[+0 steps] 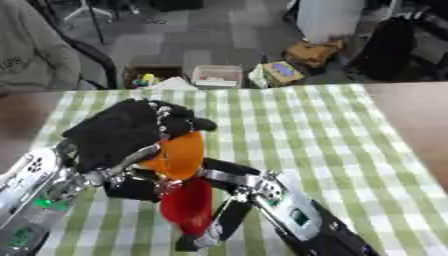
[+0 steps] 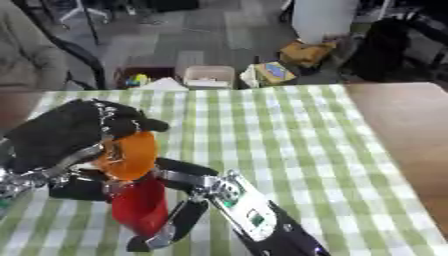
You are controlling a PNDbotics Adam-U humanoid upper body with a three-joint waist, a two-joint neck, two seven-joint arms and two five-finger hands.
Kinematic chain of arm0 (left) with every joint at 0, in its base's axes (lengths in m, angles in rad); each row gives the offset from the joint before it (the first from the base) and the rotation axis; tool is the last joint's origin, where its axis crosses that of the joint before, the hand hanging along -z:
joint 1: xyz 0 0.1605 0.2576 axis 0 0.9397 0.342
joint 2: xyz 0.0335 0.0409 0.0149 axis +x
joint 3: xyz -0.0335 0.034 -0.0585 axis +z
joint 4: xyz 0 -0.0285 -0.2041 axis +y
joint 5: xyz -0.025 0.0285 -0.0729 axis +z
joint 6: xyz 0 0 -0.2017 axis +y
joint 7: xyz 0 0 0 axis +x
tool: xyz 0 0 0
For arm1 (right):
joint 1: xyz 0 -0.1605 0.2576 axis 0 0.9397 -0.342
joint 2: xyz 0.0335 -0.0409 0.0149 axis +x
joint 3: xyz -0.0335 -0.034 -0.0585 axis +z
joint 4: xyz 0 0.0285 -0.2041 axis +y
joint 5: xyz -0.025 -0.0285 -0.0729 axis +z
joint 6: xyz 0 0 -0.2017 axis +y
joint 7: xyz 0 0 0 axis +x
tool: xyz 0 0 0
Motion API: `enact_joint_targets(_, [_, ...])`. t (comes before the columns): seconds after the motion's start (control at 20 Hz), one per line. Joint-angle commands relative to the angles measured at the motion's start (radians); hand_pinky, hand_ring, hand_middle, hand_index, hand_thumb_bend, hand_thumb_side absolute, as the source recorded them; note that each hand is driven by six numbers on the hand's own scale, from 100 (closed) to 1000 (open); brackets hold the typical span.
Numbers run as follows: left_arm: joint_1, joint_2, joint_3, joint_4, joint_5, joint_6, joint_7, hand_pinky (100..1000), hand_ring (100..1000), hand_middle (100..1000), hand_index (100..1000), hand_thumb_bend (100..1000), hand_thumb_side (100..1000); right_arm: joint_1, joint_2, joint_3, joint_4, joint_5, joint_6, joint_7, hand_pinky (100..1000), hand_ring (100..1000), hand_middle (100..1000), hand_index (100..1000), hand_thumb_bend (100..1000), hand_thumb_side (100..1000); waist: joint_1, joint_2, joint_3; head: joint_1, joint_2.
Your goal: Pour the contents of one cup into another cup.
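Over the green-checked surface (image 1: 332,145), the left hand (image 1: 131,132) curls around the tilted orange cup (image 1: 179,155) above the red cup (image 1: 188,205), which the right hand (image 2: 166,220) clasps by its side; both look light, stiff, probably slippery, best held mid-wall.

Both hands (image 1: 131,132) (image 1: 214,220) curled, grasping.

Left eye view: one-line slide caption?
Left hand tips orange cup over red cup held by right hand on checked cloth.
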Motion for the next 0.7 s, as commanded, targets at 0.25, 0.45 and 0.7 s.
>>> enact_joint_targets(0.25, [0.014, 0.057, 0.007, 0.013, -0.095, -0.004, 0.002, 149, 412, 442, 863, 376, 100, -0.018, -0.006, -0.016, -0.029, -0.01, -0.022, 0.009, 352, 322, 252, 748, 100, 102, 0.0, -0.022, 0.003, -0.004, 0.0])
enact_joint_targets(0.45, [0.02, 0.06, 0.01, 0.02, -0.138, -0.005, 0.011, 160, 367, 443, 862, 401, 100, -0.016, -0.006, -0.015, -0.032, -0.012, -0.02, 0.008, 352, 322, 252, 748, 100, 102, 0.0, -0.022, 0.004, -0.005, 0.0])
enact_joint_targets(0.7, [0.022, 0.057, 0.014, 0.034, -0.179, -0.001, 0.032, 165, 320, 442, 857, 414, 100, -0.017, -0.005, -0.014, -0.036, -0.016, -0.018, 0.009, 352, 322, 252, 748, 100, 103, -0.002, -0.021, 0.004, -0.007, -0.003])
